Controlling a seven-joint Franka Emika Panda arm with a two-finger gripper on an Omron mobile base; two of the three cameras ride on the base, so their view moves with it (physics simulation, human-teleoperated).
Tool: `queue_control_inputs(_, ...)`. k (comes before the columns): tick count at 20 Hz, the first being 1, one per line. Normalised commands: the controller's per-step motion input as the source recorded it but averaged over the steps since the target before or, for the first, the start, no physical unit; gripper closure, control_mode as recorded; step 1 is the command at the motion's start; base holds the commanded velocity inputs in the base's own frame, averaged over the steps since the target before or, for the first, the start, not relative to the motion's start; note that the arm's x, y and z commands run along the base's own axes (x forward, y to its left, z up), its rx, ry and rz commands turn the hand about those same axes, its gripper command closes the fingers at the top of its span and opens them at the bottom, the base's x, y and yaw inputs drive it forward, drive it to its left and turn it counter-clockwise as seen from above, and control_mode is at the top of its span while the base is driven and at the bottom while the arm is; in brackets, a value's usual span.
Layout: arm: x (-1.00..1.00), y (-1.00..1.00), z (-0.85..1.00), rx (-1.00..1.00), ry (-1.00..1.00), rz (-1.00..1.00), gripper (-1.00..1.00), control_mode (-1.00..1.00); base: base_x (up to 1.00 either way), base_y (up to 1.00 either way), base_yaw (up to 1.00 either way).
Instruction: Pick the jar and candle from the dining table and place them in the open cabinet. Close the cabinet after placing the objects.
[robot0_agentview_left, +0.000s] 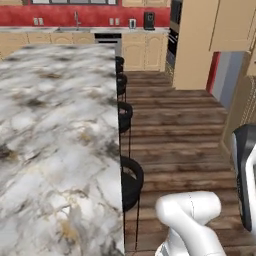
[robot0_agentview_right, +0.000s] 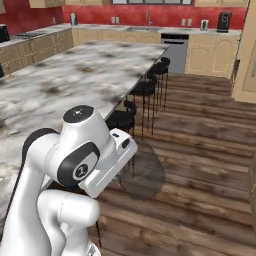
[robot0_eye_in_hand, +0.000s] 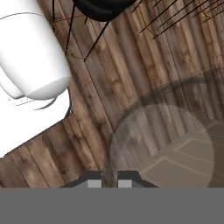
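Wood-plank floor (robot0_eye_in_hand: 131, 65) lies beneath the gripper (robot0_eye_in_hand: 110, 181), whose jaws are pinched narrowly on the jar (robot0_eye_in_hand: 166, 140) at two o'clock, already off the dining table (robot0_agentview_left: 60, 125), so stowing it, fetching the candle and closing the cabinet seemingly remain.

You see the dining table (robot0_agentview_left: 55, 130) topped in white-grey marble with brown and gold veins. The stools (robot0_agentview_left: 131, 182) beside it are black. The floor (robot0_agentview_right: 200, 150) is dark brown planks. The far wall (robot0_agentview_right: 130, 14) is red, above tan cabinets (robot0_agentview_right: 212, 52).
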Motion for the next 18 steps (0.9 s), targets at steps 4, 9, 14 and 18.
queue_control_inputs(4, 0.00, 0.00, 0.00, 0.00, 0.00, 0.00, 1.00, 1.00, 0.67, -0.42, 0.38)
queue_control_inputs(9, 0.00, 0.00, 0.00, 0.00, 0.00, 0.00, 1.00, 1.00, 0.43, -0.62, 0.16)
queue_control_inputs(14, 0.00, 0.00, 0.00, 0.00, 0.00, 0.00, 1.00, 1.00, 0.57, -0.57, 0.05)
queue_control_inputs(18, 0.00, 0.00, 0.00, 0.00, 0.00, 0.00, 1.00, 1.00, 0.76, -0.60, 0.00)
